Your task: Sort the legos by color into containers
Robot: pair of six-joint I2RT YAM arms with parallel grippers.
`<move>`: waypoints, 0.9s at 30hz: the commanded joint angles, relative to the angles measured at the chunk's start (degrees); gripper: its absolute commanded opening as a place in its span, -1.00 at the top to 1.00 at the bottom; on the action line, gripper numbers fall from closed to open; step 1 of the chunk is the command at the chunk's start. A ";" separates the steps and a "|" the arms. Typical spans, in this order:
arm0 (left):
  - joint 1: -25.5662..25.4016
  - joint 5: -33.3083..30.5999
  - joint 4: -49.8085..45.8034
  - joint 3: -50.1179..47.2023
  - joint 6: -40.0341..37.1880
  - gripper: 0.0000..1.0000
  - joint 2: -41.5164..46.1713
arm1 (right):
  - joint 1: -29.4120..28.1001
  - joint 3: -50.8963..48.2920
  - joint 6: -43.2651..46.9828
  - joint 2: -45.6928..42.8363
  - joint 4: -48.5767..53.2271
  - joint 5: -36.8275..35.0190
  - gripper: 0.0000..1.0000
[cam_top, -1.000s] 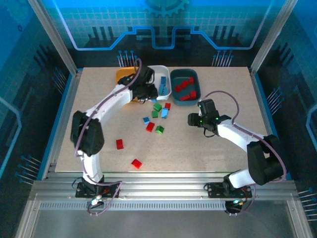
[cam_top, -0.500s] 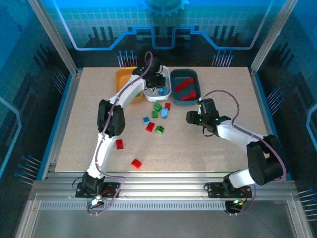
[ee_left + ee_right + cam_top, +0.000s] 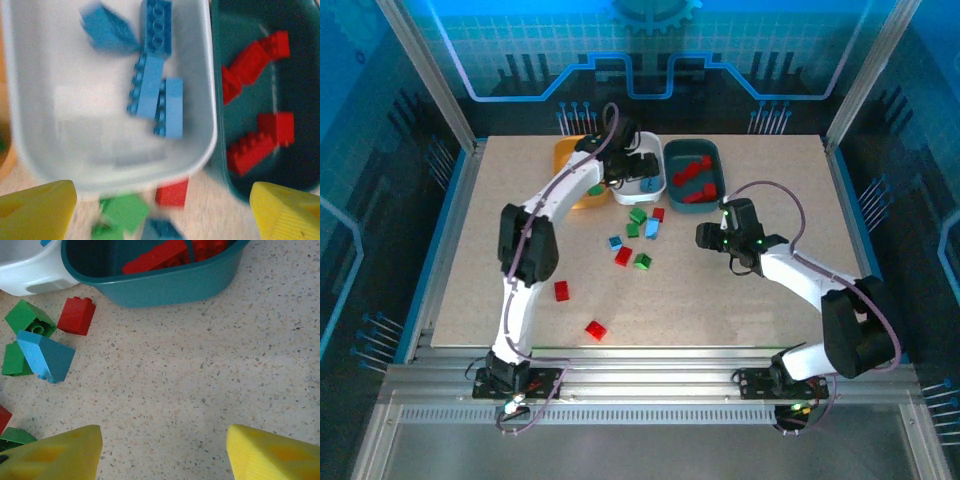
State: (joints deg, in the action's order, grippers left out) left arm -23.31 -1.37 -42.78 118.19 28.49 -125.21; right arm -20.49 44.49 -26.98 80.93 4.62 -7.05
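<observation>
Altogether three containers (image 3: 692, 207), nine loose legos (image 3: 623, 256).

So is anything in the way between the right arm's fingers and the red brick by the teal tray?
Nothing visible is. Only bare table lies between the right fingers and the red brick. A blue brick and a green brick sit close beside it.

The white tray (image 3: 30, 125) holds blue bricks (image 3: 150, 95). At its 3 o'clock, the dark teal tray (image 3: 305, 110) holds red bricks (image 3: 252, 60); at its 9 o'clock is the orange-yellow tray (image 3: 565, 158). The tabletop (image 3: 200, 380) is beige with fine dark speckles. At the white tray's 6 o'clock lie a green brick (image 3: 30, 320), a red brick (image 3: 76, 315) and a blue brick (image 3: 45, 355). The arms (image 3: 795, 270) are white with black joints, the fingertips (image 3: 55, 455) yellow.
</observation>
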 commanded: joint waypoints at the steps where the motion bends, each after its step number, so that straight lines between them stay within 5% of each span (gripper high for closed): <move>1: -3.56 1.45 0.94 -9.76 1.60 -0.82 10.47 | 0.80 -0.99 -0.28 -1.85 -0.54 -0.79 -0.36; 10: -15.92 -2.68 9.09 -40.54 12.19 -0.82 22.90 | 2.29 -2.30 -1.39 -2.27 -1.77 0.54 -0.39; 15: -19.65 -6.98 8.62 -42.11 14.47 -0.80 19.89 | 2.29 -2.27 -1.53 -1.91 -1.77 0.87 -0.40; 27: -18.90 -11.79 5.76 -35.85 11.86 -0.57 8.48 | 2.56 -2.30 -1.11 -3.14 -1.10 0.71 -0.39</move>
State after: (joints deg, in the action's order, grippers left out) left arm -42.50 -10.33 -35.51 80.53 40.42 -115.48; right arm -18.68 42.94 -27.66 79.07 4.16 -6.81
